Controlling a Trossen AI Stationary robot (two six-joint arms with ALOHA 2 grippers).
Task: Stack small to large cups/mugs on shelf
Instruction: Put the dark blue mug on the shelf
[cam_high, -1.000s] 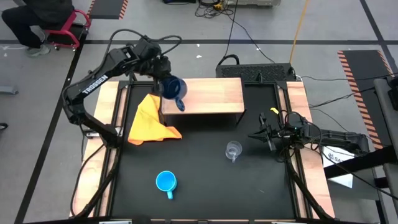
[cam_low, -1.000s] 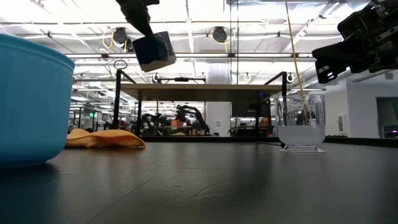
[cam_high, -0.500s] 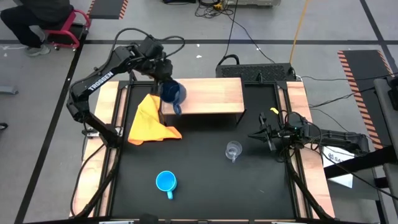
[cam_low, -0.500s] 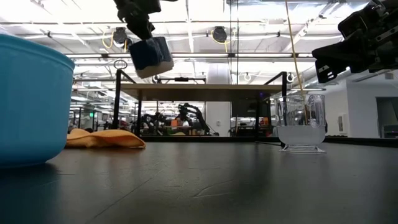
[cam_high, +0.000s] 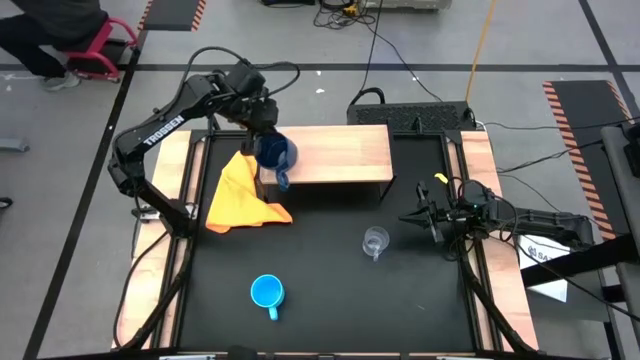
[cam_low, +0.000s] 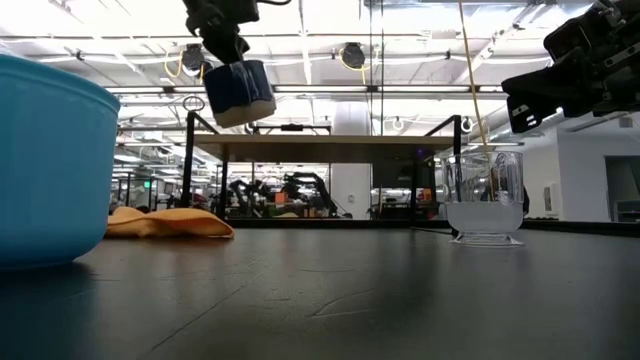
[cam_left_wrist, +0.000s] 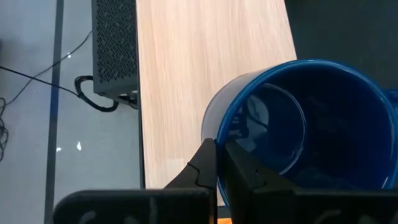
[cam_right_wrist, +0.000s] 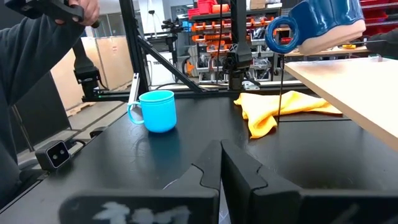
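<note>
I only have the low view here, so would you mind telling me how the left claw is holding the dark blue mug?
Observer: The left claw is shut on the dark blue mug, pinching its rim wall, one finger inside and one outside.
Operator: Thank you. Is the mug over the shelf yet?
Observer: In the high view it hangs above the left end of the shelf, partly past the front edge.
Operator: And where does its handle point?
Observer: Toward the front of the table, away from the shelf's back edge.
</note>
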